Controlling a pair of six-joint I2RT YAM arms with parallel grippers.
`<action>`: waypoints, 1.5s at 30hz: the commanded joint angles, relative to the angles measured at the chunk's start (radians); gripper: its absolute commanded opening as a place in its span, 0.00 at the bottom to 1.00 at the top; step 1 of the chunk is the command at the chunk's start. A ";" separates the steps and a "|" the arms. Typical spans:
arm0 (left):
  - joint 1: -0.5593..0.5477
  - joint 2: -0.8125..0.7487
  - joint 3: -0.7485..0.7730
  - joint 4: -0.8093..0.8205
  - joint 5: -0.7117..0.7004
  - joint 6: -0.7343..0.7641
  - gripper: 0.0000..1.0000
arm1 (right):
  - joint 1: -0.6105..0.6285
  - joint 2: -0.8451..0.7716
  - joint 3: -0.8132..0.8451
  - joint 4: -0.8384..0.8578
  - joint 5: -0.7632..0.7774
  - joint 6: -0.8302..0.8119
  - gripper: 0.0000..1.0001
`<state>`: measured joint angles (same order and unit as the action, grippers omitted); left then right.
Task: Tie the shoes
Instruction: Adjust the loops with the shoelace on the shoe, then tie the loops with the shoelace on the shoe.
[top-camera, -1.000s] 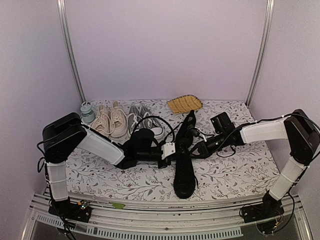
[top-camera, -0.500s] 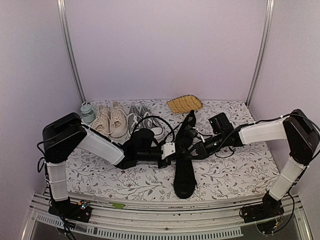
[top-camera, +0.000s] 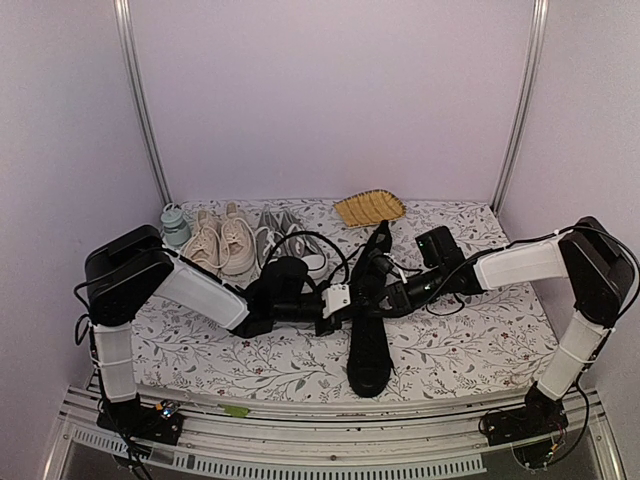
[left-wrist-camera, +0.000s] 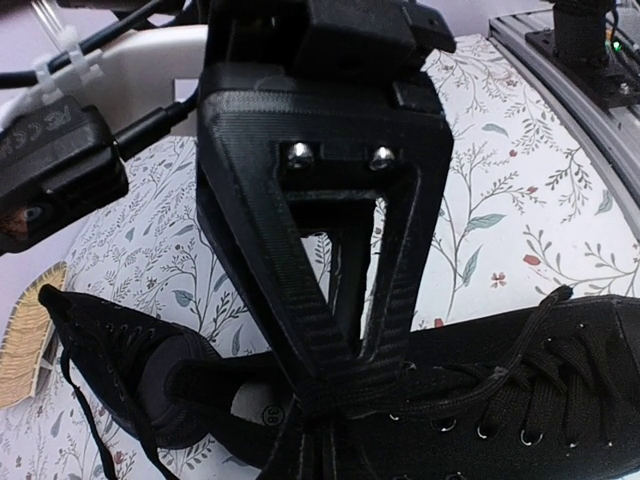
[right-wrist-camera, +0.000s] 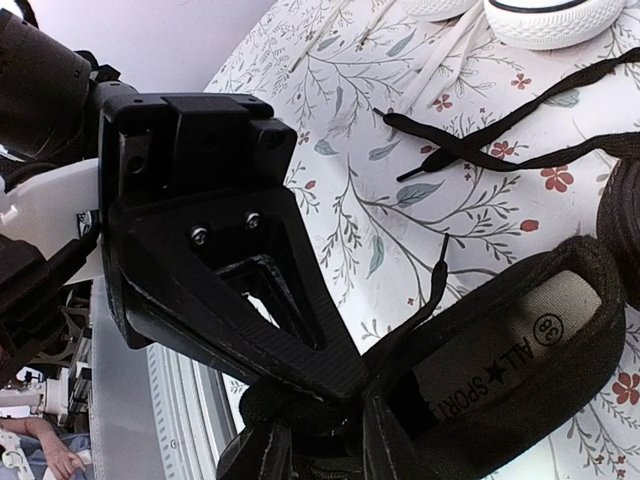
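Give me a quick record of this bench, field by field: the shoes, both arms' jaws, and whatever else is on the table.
surface: floral-print tablecloth
task shoes: pair of all-black low-top canvas sneakers, one toe toward the arms, the other behind it, lace ends loose
left gripper: jaws shut, tips at the near sneaker's laces
right gripper: tips at the same sneaker's opening, jaws partly open
other shoes: beige sneaker pair, grey pair with white toe caps, back left
also: woven straw tray, back centre

Stretched inward, low: left arm (top-camera: 200, 290), right arm (top-camera: 520, 262). Pressed together: left gripper (left-wrist-camera: 340, 385) jaws. Partly open: right gripper (right-wrist-camera: 300, 395) jaws.
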<state>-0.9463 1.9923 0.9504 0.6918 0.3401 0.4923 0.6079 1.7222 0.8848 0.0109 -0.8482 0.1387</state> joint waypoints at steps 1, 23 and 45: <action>0.006 0.014 0.005 0.028 0.017 -0.004 0.00 | 0.004 0.021 0.022 0.058 -0.013 0.021 0.25; 0.007 -0.010 -0.023 0.020 0.000 0.003 0.00 | -0.014 -0.069 0.026 -0.147 0.130 -0.060 0.01; 0.006 -0.100 -0.039 -0.115 -0.057 0.086 0.27 | -0.014 -0.053 0.057 -0.170 0.097 -0.079 0.02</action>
<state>-0.9421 1.8816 0.9001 0.5968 0.3157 0.5728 0.5953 1.6730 0.9119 -0.1509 -0.7536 0.0692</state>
